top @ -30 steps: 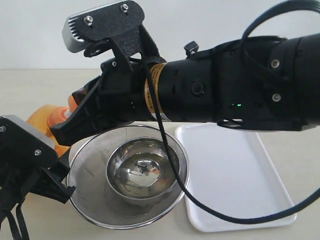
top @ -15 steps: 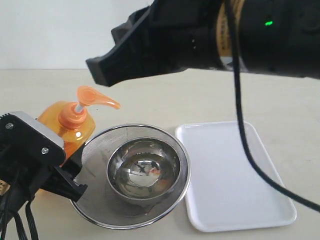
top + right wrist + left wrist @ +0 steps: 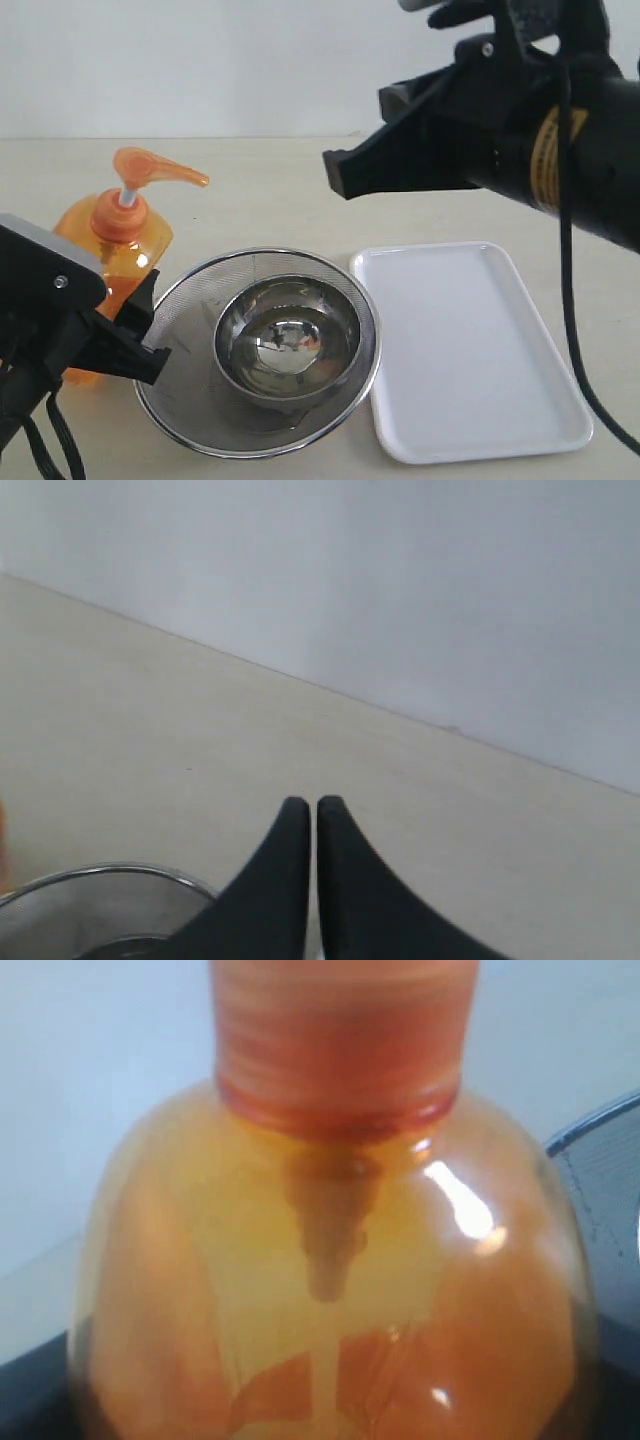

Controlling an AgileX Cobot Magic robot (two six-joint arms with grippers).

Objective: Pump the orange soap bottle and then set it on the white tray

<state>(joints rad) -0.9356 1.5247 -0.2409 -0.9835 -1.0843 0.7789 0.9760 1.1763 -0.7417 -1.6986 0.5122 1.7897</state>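
- Up at the right of the exterior view, the right gripper (image 3: 345,175) has pulled up and away from the orange soap bottle (image 3: 115,250). A second ago it was down on the pump head (image 3: 155,170); now it is well apart, on the tray side.
- The pump head is back up on its white stem, so the pumping looks done. The move to the white tray (image 3: 480,400) is not yet done.
- The bottle is tilted at the left, just beside the steel strainer (image 3: 190,400), which holds a small steel bowl (image 3: 285,340). The tray lies right of the strainer with nothing on it.
- The left gripper (image 3: 120,345) sits low at the bottle. The bottle has shifted a little with it, so it is likely clamped.
- Left wrist view: the bottle (image 3: 330,1290) fills the frame, with dark finger edges at both lower corners. The grip looks closed on the body.
- Right wrist view: the right gripper (image 3: 312,810) has its tips nearly touching and holds nothing. The strainer rim (image 3: 100,880) is below.
- The surface (image 3: 300,190) is beige and matte, with a plain white wall (image 3: 200,60) behind. No other room detail shows.
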